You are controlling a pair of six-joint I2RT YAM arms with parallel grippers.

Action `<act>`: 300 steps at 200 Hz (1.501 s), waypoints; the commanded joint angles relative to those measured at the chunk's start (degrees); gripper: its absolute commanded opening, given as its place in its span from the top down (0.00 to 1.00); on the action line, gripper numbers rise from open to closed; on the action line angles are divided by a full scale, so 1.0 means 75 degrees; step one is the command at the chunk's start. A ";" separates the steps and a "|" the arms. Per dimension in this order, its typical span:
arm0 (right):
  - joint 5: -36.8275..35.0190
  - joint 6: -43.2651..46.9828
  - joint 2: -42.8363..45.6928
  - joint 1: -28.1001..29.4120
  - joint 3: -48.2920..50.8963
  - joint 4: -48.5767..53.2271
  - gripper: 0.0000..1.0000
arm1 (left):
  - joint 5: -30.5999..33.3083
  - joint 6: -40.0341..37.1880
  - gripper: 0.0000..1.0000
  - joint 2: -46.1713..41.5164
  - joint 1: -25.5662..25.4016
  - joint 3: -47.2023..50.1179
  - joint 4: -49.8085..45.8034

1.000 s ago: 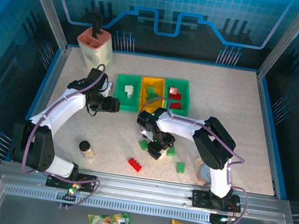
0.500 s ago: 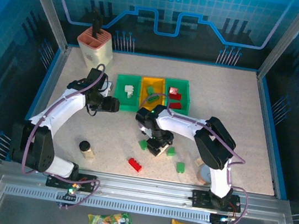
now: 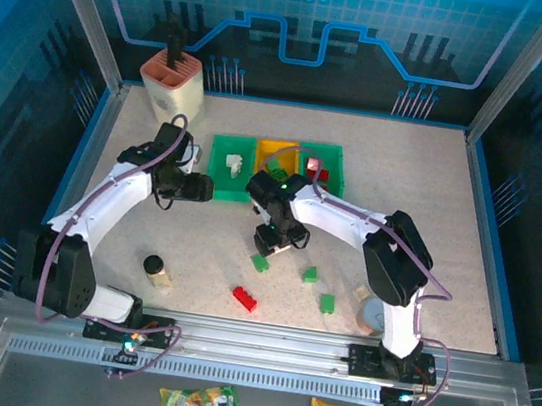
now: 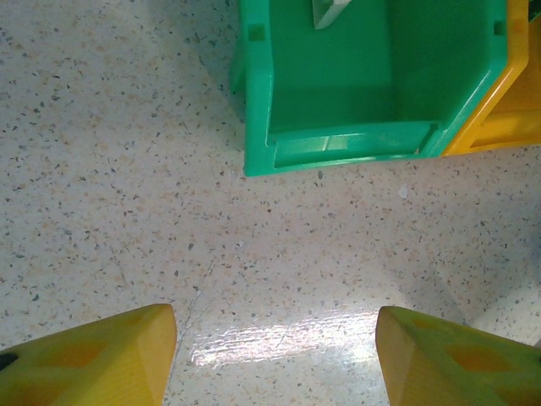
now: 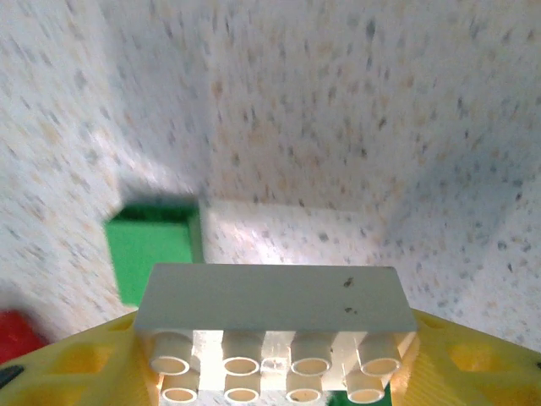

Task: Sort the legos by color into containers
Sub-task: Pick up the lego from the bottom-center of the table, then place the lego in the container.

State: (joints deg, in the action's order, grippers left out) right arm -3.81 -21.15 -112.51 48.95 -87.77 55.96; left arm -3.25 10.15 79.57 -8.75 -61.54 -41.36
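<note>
The right hand (image 3: 274, 236) is clamped on a white brick (image 5: 270, 300), above the counter (image 3: 431, 215) at about six o'clock from the yellow bin (image 3: 279, 146). Further toward six o'clock, three green bricks (image 3: 260, 261) and a red brick (image 3: 244, 298) lie loose on the counter. The left hand (image 4: 275, 355) hovers with its fingers apart, just at eight o'clock of the left green bin (image 4: 258, 110), which holds a white piece (image 4: 330, 10).
</note>
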 commanded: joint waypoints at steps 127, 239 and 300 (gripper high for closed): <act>0.1285 -0.3505 -0.1507 -0.0533 -0.2687 -0.2770 0.48 | 0.0259 0.0099 0.34 -0.0871 0.0516 0.0283 0.0326; 0.0214 -0.4030 -0.3623 -0.0627 -0.5434 -0.1846 0.47 | 0.0134 0.0140 0.34 -0.0883 0.0558 0.0295 0.0367; -0.0189 -0.4133 -0.3563 -0.0604 -0.5524 -0.1720 0.36 | 0.0128 0.0157 0.35 -0.0884 0.0559 0.0312 0.0359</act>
State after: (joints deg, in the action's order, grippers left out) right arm -2.24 -51.03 -139.11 44.58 -127.52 40.47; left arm -1.76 10.57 74.39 -5.04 -60.12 -39.48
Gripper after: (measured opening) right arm 0.619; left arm 0.656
